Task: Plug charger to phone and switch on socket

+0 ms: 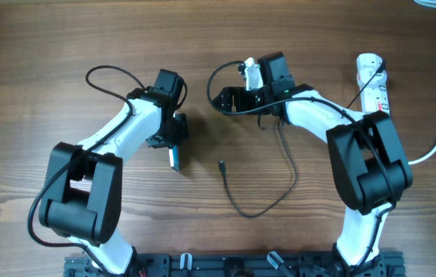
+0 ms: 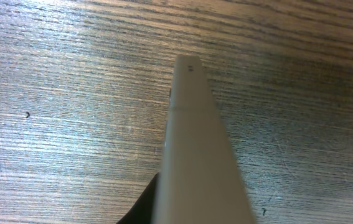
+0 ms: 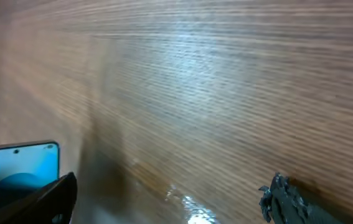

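1. The left pincer (image 1: 174, 151) was closed on the phone (image 1: 175, 159), held on edge at its tips. The right pincer (image 1: 227, 98) gaped wide and empty.
2. Judged step: the charger (image 1: 288, 173) was not yet picked up. Its plug tip (image 1: 222, 165) lay nearer the base than the right pincer.
3. Next, the right pincer would need a fine pinch just behind that tip.
4. Bare table (image 1: 48, 61) surrounded the tip. The socket (image 1: 373, 83) lay well to the right of the right pincer, and no table edge was close.

- left arm (image 1: 121, 127): white links, black joint housings, black cable looped alongside
- right arm (image 1: 317, 115): same white-black build, bulky black elbow block
- right claw (image 3: 167, 186): black fingers
- black base rail (image 1: 225, 265)
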